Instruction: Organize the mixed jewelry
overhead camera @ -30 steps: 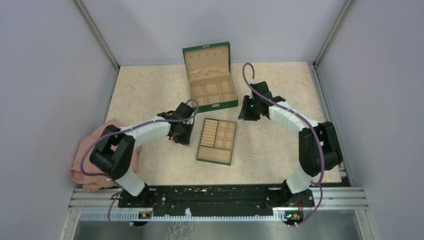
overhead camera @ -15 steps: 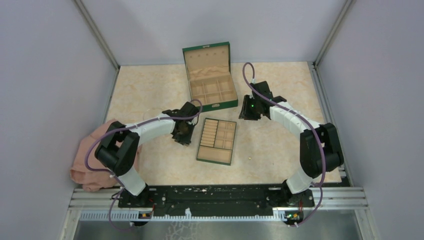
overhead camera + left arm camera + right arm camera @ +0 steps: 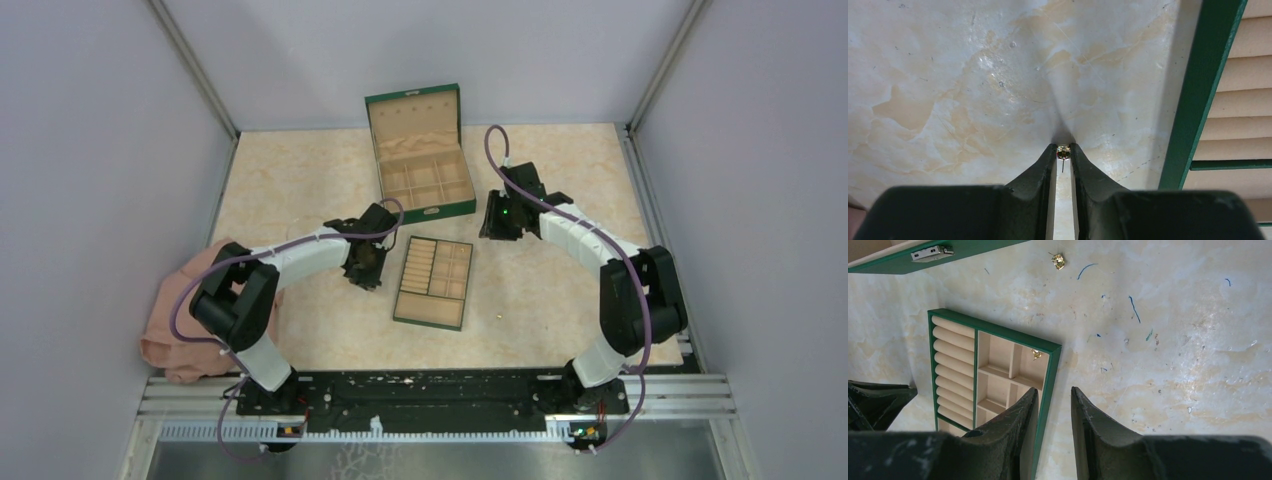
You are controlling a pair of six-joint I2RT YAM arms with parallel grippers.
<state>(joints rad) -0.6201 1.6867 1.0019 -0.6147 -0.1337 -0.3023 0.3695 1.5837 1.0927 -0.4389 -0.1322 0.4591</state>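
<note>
We are stretching our left arm [image 3: 295,258] forward and inward, its left gripper [image 3: 1063,148] pressing down and pinching a tiny stud [image 3: 1063,150] between the fingertips. We are bending our right arm [image 3: 580,235] inward, its right gripper [image 3: 1054,391] hovering with jaws slightly parted.

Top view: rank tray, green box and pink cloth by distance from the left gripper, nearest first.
From the left gripper, which pinches an earring:
1. Tray: just to its right.
2. Green box: farther back, to the right.
3. Pink cloth: far left, by the table's near edge.
</note>
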